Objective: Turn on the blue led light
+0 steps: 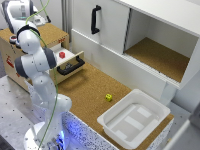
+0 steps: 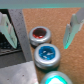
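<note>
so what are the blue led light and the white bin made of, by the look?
Blue led light: glossy blue cap, likely translucent plastic, in a pale ring that could be plastic or brushed metal; the blur leaves that open. White bin: smooth, matte white, with rounded moulded corners and a thin rim, so probably moulded plastic. The gripper hangs open above the buttons.

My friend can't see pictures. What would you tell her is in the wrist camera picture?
The blue led light, a round button with a pale rim, sits between the open gripper fingers on a cork-brown surface. Just beyond it is a matching button with a dark red top, and a glowing greenish one peeks in at the picture's edge.
</note>
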Tool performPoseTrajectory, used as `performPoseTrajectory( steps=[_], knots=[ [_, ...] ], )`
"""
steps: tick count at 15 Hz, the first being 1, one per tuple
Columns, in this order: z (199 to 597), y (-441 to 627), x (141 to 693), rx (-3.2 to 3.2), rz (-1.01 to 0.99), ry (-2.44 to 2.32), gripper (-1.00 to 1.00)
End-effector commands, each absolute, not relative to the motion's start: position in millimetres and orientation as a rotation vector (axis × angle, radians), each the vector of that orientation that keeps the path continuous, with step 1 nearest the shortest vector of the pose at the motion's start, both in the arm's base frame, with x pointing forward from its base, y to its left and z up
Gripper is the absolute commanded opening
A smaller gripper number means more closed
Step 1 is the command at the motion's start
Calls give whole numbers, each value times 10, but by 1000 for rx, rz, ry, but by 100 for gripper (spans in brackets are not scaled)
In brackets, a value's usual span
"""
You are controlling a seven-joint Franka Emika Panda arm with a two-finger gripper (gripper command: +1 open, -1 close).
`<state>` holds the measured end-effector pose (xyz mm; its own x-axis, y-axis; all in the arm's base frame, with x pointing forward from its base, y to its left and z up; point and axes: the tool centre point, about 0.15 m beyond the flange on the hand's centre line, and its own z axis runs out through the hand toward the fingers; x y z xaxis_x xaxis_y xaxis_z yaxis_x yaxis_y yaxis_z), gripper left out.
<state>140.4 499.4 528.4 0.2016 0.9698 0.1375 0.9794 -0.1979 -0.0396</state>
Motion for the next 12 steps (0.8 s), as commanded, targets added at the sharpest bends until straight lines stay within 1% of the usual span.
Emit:
performPoseTrajectory(
  steps=[1, 8, 12],
  knots=[
    [5043, 5408, 1293, -2409, 26, -1995, -100],
    [4771, 5431, 1558, -2419, 4, -1942, -100],
    [4490, 5370, 1634, -2457, 36, -1864, -100]
  ],
)
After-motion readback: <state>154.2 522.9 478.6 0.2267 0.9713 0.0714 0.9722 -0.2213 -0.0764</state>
